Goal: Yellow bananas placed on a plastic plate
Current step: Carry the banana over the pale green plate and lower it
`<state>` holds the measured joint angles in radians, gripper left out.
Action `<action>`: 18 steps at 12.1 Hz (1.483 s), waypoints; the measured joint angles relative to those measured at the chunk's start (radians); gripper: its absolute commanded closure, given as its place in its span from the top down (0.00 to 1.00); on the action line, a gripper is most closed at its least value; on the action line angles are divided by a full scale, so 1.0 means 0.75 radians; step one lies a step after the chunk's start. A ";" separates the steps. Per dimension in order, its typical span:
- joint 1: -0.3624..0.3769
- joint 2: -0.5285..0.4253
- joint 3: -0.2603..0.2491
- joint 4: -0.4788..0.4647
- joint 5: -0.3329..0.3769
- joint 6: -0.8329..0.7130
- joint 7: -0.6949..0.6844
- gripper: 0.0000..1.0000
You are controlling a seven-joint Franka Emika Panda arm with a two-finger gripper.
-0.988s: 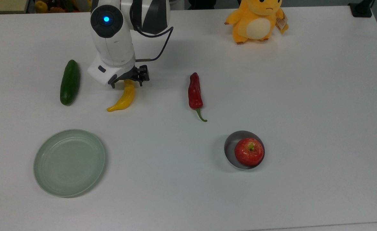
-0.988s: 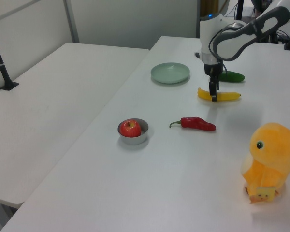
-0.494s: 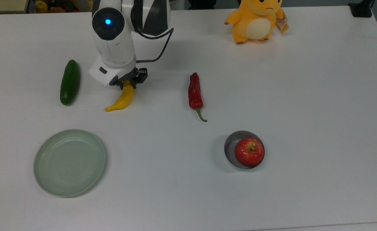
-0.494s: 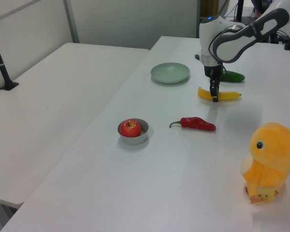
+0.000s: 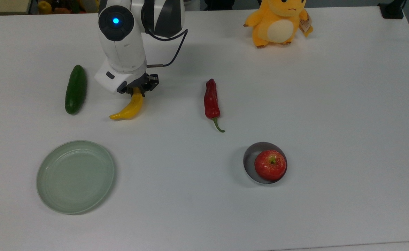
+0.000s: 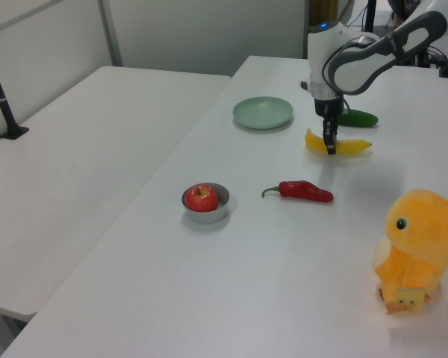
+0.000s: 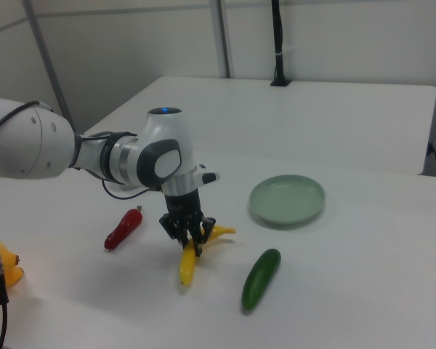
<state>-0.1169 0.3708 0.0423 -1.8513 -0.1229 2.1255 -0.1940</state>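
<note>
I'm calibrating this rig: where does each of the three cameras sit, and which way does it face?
Top view: overhead, looking down at the table; arm and gripper over the banana.
Left view: beside the plush toy, facing the plate; the arm shows.
Right view: opposite end, cucumber nearest; the arm shows.
All share banana, plate, chili pepper.

top view: overhead, near | left view, right view: oblique, opposite sides | shared: white table [image 5: 330, 104]

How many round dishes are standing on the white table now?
2. The plastic plate, pale green, lies at the top view's lower left with nothing in it. The grey metal dish, at the top view's lower right, holds a red apple. No others are visible.
</note>
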 measured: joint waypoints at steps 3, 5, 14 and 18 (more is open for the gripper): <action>-0.045 -0.003 -0.001 0.132 0.008 0.000 0.000 0.05; -0.094 0.020 -0.002 0.254 0.078 0.001 0.000 0.05; -0.185 0.421 0.005 0.657 0.324 0.630 0.017 0.05; -0.198 0.530 0.062 0.730 0.331 0.742 0.214 0.08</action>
<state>-0.2657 0.7684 0.0889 -1.3036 0.1252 2.6822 -0.0339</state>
